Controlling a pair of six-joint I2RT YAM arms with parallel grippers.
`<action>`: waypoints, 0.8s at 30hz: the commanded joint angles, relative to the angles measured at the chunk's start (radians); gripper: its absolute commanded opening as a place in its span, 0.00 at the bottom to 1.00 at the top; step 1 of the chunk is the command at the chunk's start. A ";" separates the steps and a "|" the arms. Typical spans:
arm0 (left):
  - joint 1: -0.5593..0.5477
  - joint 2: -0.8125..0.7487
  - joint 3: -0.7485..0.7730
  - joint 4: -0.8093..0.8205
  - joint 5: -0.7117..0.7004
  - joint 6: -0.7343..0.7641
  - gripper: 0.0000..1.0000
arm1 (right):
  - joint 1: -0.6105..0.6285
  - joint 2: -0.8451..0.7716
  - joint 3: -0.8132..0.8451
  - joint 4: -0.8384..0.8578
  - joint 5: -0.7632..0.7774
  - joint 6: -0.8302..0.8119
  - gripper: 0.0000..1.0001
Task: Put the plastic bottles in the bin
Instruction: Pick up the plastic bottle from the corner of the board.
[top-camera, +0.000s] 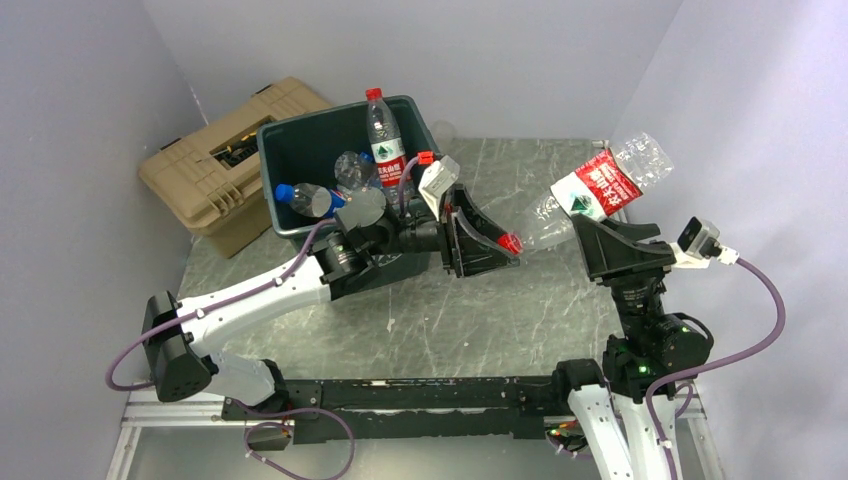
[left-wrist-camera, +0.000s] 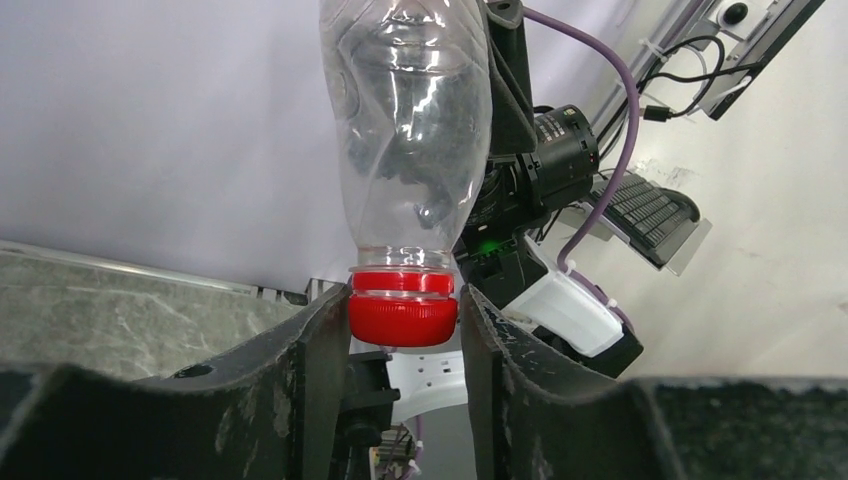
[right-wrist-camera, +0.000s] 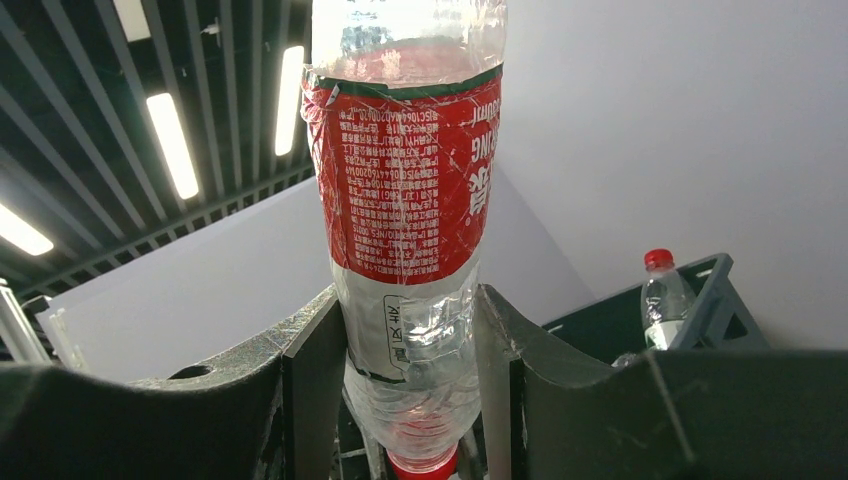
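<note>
Centre right: right gripper (right-wrist-camera: 410, 325) clamps the red-label bottle (top-camera: 597, 188) mid-body; left gripper (left-wrist-camera: 403, 325) pinches its red cap (left-wrist-camera: 402, 312); bin (top-camera: 300, 150), upper left, holds other bottles (top-camera: 383, 125).

Clear crinkled glossy plastic bottle (right-wrist-camera: 405, 200), matt dk-green plastic bin (top-camera: 310, 150), smooth marbled grey tabletop (top-camera: 470, 310)

The bottle (top-camera: 590, 195) is bridging the left gripper (top-camera: 505, 243) and right gripper (top-camera: 583, 222), both clamped on it, so the air over mid-table is barred. Underneath, the table (top-camera: 450, 320) is lying bare, with passage low. The left arm (top-camera: 260, 295) is stretching across the near wall of the bin (top-camera: 310, 150). A standing bottle (top-camera: 383, 128) is poking above its rim, while its back left corner is gaping free. The case (top-camera: 195, 180) is crowding in just beside the bin's left wall.
</note>
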 joint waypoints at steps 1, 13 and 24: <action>-0.012 0.000 0.041 0.054 0.017 0.022 0.48 | 0.006 0.008 -0.002 0.058 -0.026 0.019 0.39; -0.022 -0.029 0.054 0.026 -0.035 0.046 0.00 | 0.007 0.013 0.003 0.021 -0.041 0.016 0.48; -0.022 -0.315 0.355 -0.786 -0.892 0.436 0.00 | 0.043 0.112 0.269 -0.474 0.045 -0.265 1.00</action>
